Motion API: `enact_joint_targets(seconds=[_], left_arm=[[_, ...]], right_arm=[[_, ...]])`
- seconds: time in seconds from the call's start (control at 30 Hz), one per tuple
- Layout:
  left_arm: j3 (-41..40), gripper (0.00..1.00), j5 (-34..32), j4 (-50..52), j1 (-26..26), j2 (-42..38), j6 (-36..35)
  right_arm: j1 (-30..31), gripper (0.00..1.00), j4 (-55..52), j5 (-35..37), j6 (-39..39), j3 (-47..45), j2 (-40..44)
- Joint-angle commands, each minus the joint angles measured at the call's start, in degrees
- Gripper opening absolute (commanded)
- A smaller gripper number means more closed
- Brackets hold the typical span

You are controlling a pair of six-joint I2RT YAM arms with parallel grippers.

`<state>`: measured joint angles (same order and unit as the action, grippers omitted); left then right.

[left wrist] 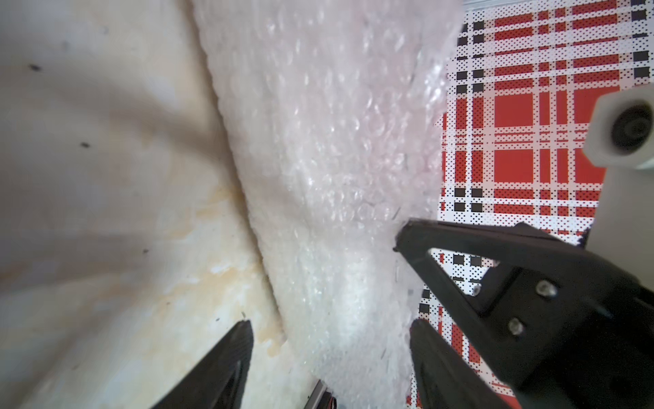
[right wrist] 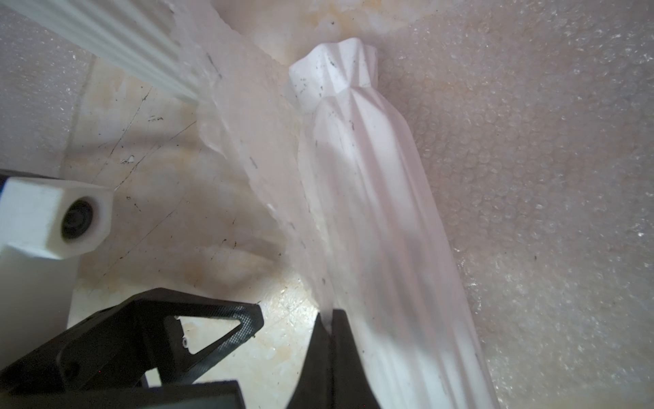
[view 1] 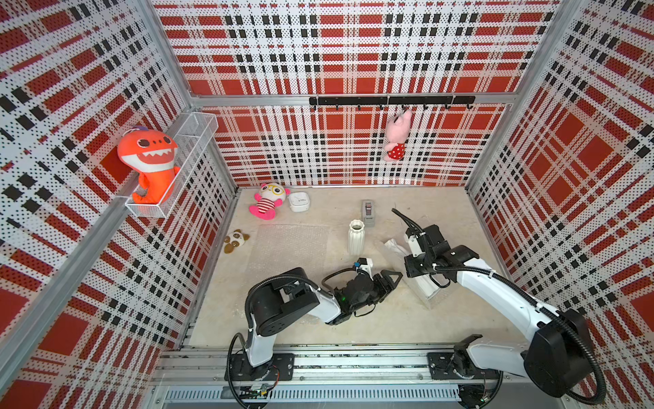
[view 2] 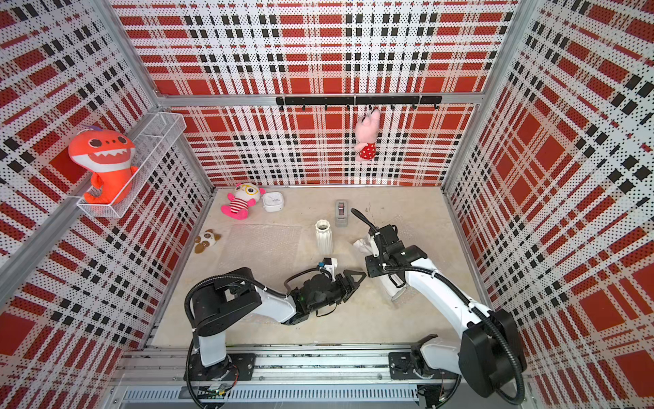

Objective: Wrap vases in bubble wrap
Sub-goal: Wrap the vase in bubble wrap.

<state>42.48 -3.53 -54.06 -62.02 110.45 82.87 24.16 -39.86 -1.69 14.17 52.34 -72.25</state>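
You are partway through wrapping the first vase (right wrist: 361, 184). It is lying on its side on the bubble wrap (right wrist: 531, 177) at the right of the worktop (view 1: 354, 325), with film lapping over its ribs. Your right tool (right wrist: 327, 320) is pinching the sheet's edge, jaws fully closed on it. Your left tool (left wrist: 332, 354) is standing open, straddling the rolled film without gripping it. Next you are probably closing the left on the wrap and rolling the vase further. The second vase (view 1: 356, 237) is standing upright beside the spare sheet (view 1: 290, 248).
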Motion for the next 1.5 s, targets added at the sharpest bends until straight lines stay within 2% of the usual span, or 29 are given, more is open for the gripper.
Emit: enact_joint_targets(seconds=[0.0,0.43,0.63,0.8,1.33,1.43,1.47], left_arm=[[3.0,0.77,-2.1,4.4,0.1,1.4,-0.4],[14.1,0.86,-5.9,18.8,1.0,5.3,-2.8],[17.9,0.88,-7.3,22.3,1.4,7.2,-3.4],[22.4,0.9,-8.8,29.6,1.4,8.6,-4.5],[32.6,0.95,-10.3,39.0,1.7,14.5,-6.7],[33.3,0.95,-9.9,39.8,1.9,15.7,-6.9],[33.3,0.95,-9.9,39.7,1.9,15.9,-6.9]], right_arm=[[-2.0,0.0,-0.2,-2.9,-2.2,2.2,0.8],[-8.1,0.0,0.7,-6.2,-4.7,2.6,-0.3],[-10.0,0.0,1.2,-7.8,-5.0,3.2,-1.2],[-10.8,0.0,1.6,-8.2,-5.0,3.1,-2.2],[-15.1,0.0,3.3,-8.2,-4.0,1.1,-1.9],[-15.2,0.06,3.5,-7.2,-3.7,1.0,-1.3],[-15.3,0.11,3.3,-6.8,-3.6,1.0,-1.0]])
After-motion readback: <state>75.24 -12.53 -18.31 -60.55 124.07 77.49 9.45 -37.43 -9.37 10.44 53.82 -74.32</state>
